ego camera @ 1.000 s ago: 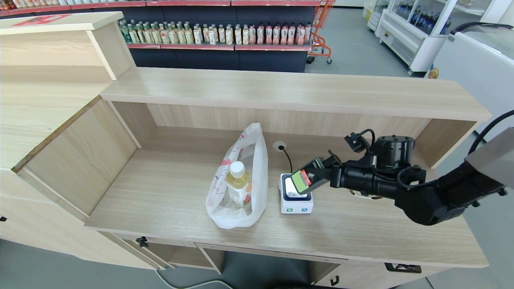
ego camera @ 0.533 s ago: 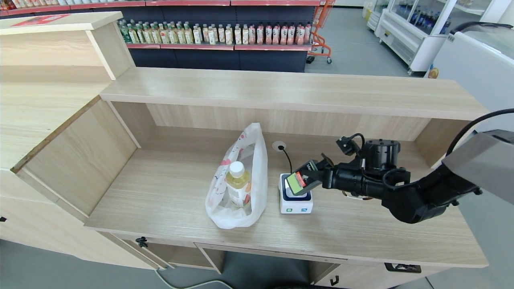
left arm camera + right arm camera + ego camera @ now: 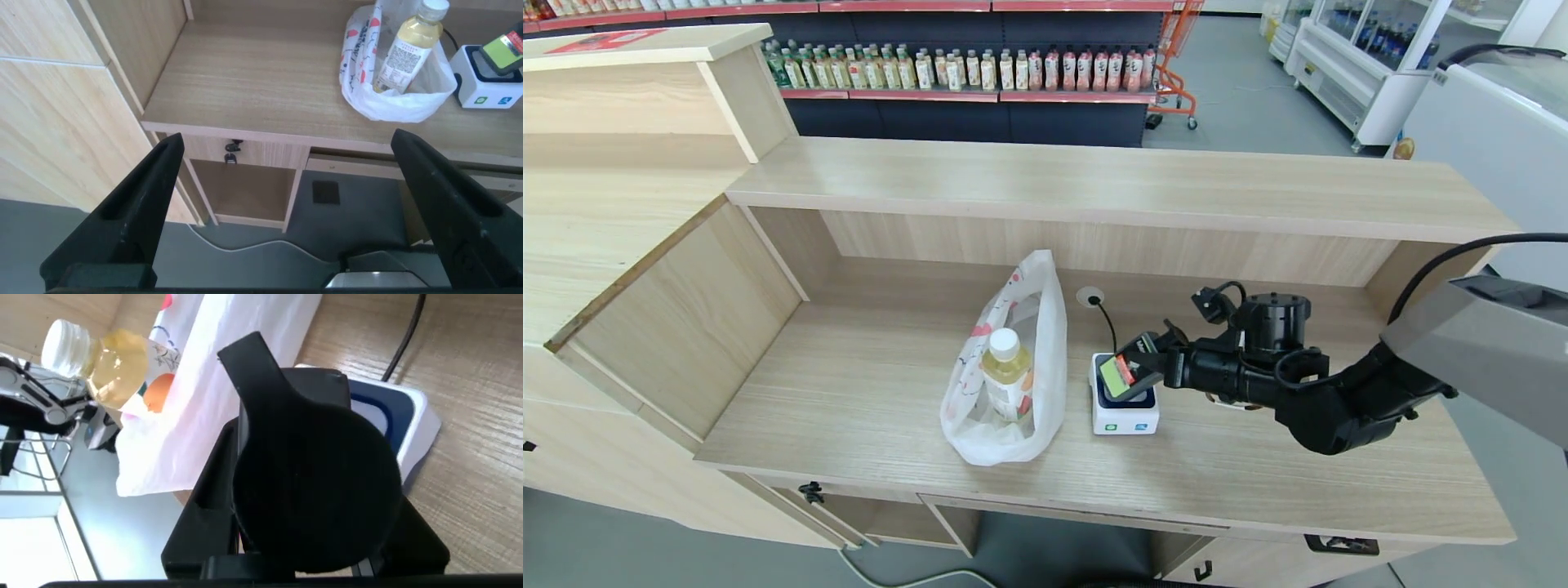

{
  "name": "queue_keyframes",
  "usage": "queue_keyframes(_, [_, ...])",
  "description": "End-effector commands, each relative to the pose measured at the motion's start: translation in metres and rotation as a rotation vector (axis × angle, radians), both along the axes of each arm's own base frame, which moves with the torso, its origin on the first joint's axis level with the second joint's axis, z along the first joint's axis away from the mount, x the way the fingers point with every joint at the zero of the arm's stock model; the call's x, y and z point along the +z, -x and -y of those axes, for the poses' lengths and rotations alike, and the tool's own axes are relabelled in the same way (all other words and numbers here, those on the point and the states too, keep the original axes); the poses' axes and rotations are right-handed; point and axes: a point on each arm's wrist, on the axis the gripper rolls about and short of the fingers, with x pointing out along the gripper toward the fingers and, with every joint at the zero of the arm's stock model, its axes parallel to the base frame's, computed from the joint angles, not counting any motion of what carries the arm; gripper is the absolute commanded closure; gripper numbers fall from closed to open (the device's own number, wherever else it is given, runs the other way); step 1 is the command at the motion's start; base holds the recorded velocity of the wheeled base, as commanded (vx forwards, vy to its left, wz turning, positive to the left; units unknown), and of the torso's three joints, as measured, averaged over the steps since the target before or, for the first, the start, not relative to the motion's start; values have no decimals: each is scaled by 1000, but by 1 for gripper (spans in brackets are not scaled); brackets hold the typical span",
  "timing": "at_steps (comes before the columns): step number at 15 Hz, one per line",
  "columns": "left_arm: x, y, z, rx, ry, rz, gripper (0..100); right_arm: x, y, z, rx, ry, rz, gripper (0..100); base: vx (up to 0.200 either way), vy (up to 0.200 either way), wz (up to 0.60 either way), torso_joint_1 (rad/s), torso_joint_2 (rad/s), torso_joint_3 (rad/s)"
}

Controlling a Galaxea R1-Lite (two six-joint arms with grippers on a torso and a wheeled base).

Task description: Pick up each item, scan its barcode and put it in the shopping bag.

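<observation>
The right gripper [image 3: 1134, 369] pinches a small green-faced pack [image 3: 1115, 377] just above the barcode scanner [image 3: 1125, 418] — for a clean read, the barcode side likely needs tilting down toward the scanner window and holding steady. The left gripper [image 3: 288, 145], fingers spread, hangs off the front of the counter [image 3: 866, 392]. Count — one pack, one tea bottle [image 3: 1006, 377] inside one shopping bag [image 3: 1049, 327], one scanner.
</observation>
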Motion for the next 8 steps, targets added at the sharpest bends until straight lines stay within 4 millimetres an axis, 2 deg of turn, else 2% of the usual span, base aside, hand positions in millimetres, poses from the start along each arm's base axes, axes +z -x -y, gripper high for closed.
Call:
queue_keyframes(1, [0, 0, 0, 0, 0, 0, 0, -7, -4, -2, -1, 4, -10, 100, 0, 0, 0, 0, 0, 0])
queue_keyframes(8, [0, 0, 0, 0, 0, 0, 0, -10, -4, -6, -2, 8, -12, 100, 0, 0, 0, 0, 0, 0])
